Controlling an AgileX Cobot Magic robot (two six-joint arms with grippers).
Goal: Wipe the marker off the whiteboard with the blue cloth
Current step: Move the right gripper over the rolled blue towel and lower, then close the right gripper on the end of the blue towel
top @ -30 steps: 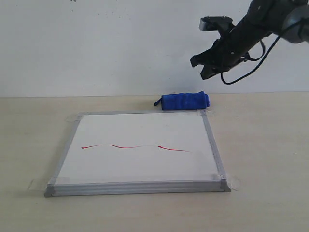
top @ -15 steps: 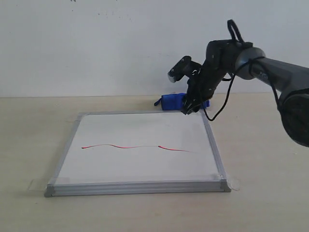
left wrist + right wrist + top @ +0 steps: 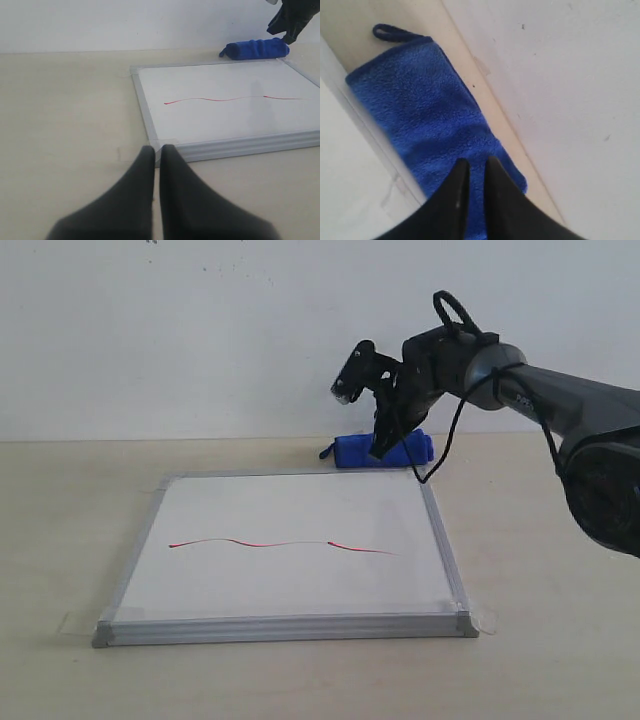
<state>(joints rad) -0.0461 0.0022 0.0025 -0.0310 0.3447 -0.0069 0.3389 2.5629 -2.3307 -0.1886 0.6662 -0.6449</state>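
The whiteboard lies flat on the tan table, and the marker runs as a thin wavy red line across its middle. Both also show in the left wrist view as the whiteboard and the marker. The blue cloth lies rolled just behind the board's far right corner. My right gripper points down at the blue cloth; the right gripper has its jaws nearly together, pinching the cloth. My left gripper is shut and empty, above the table by the board's left near corner.
A white wall rises right behind the cloth. The board's silver frame stands slightly proud of the table, with clear tape tabs at its corners. Bare table lies on both sides.
The right arm has come down from high at the upper right to the cloth, then shifted slightly back over it. The cloth, the board and the red line have not moved.
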